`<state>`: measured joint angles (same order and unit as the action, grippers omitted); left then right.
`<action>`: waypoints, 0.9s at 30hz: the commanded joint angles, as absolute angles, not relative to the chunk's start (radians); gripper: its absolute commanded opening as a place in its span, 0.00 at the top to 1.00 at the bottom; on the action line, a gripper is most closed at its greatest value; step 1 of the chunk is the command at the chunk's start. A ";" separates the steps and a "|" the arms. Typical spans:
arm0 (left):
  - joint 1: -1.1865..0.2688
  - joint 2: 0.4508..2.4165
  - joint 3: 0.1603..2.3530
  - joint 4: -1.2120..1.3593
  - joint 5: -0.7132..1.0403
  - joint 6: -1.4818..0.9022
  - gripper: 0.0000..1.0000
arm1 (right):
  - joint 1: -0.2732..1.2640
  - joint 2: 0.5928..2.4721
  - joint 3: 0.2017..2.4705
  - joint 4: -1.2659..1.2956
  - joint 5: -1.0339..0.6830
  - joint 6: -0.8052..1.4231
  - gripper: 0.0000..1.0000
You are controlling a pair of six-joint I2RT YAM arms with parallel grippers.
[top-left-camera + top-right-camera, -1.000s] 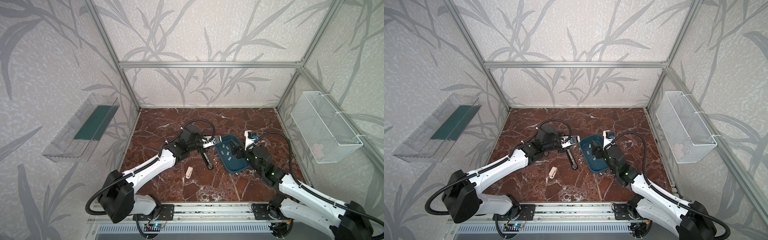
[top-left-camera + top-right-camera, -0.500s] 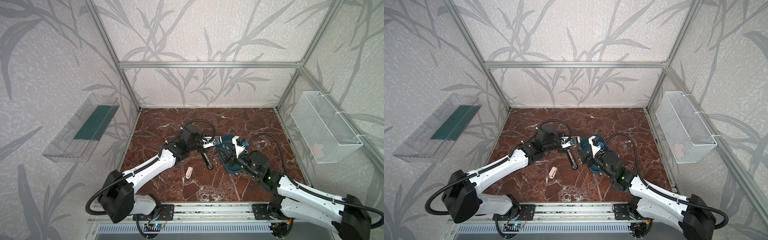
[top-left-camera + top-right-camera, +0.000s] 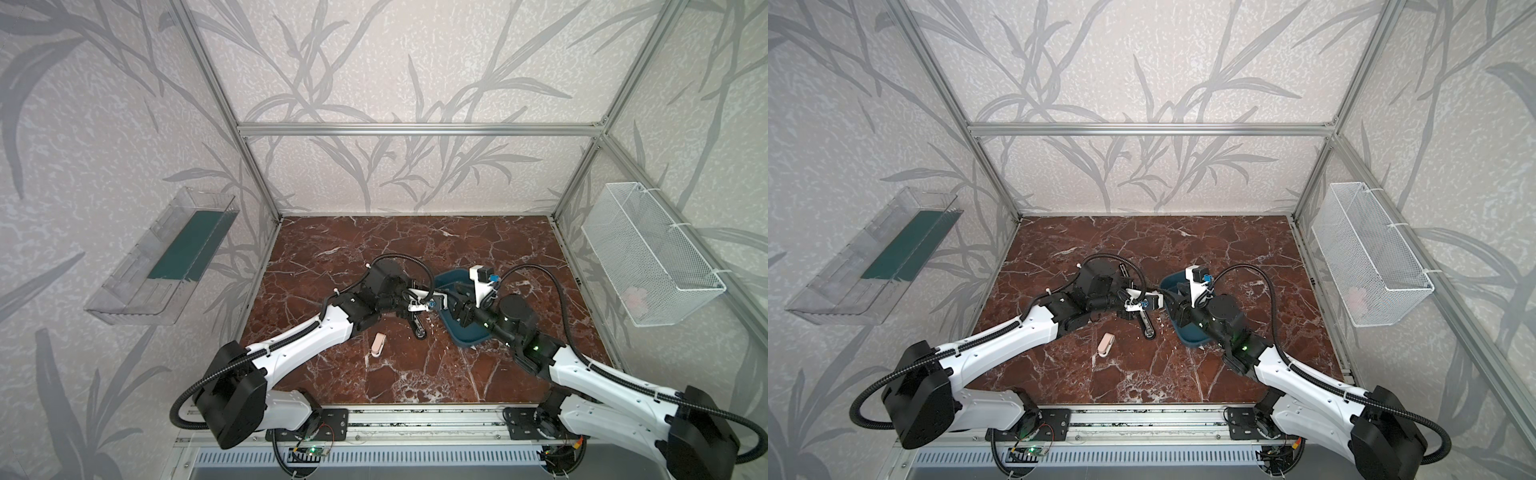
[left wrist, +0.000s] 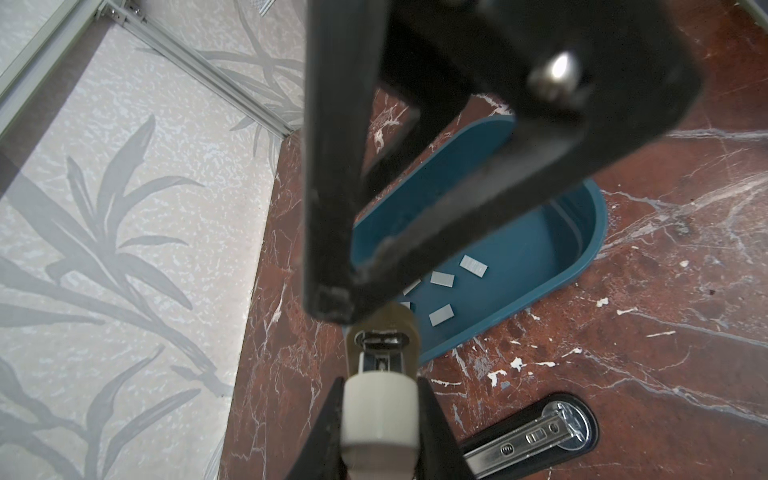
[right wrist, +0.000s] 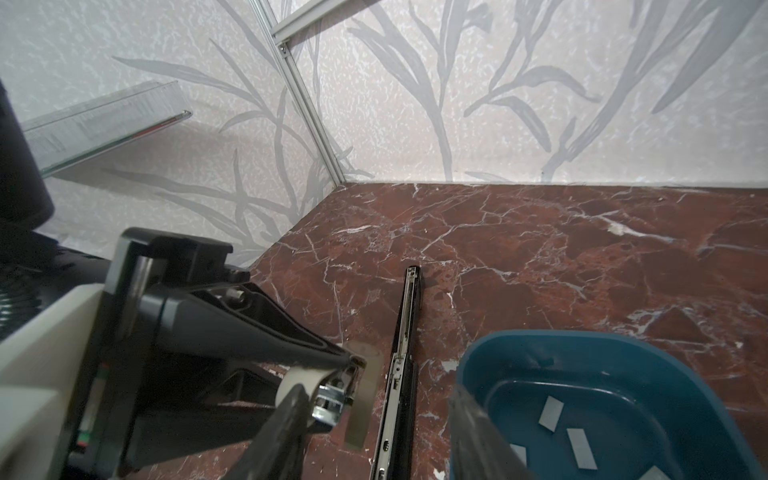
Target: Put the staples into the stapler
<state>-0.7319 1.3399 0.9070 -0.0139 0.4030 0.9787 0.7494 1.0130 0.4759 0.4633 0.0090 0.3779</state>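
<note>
Your right gripper (image 5: 380, 392) is swinging left off the blue tray (image 4: 598, 224) toward your left gripper (image 4: 379, 395). Its jaws are narrowing but standing apart, carrying nothing. The left gripper is clamping a small cream-and-chrome part (image 4: 380, 424) just left of the tray; what that part is cannot be told. The staples (image 4: 441, 278) are lying loose in the tray. The stapler (image 5: 405, 332) is lying open on the marble top (image 3: 374, 249), left of the tray. You are leaving the staples unpicked, so loading is not starting yet.

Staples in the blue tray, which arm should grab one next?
Right: the right gripper is open at the blue tray holding the staples; the left gripper is shut on a cream part.
</note>
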 commanded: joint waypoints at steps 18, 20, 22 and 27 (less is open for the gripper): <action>-0.740 1.253 0.906 0.053 0.465 0.880 1.00 | 0.749 1.146 0.494 0.469 0.086 0.486 0.70; -0.740 1.240 0.904 0.059 0.479 0.863 1.00 | 0.749 1.166 0.497 0.471 0.084 0.496 0.73; -0.739 1.224 0.893 0.073 0.495 0.858 1.00 | 0.749 1.178 0.494 0.475 0.089 0.507 0.77; -0.731 1.214 0.889 0.086 0.541 0.833 1.00 | 0.749 1.192 0.494 0.488 0.083 0.499 0.78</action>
<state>-0.7345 1.2320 0.8921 0.0368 0.4728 0.8608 0.7444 1.1900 0.4946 0.4870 0.0780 0.4980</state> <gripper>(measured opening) 0.232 0.220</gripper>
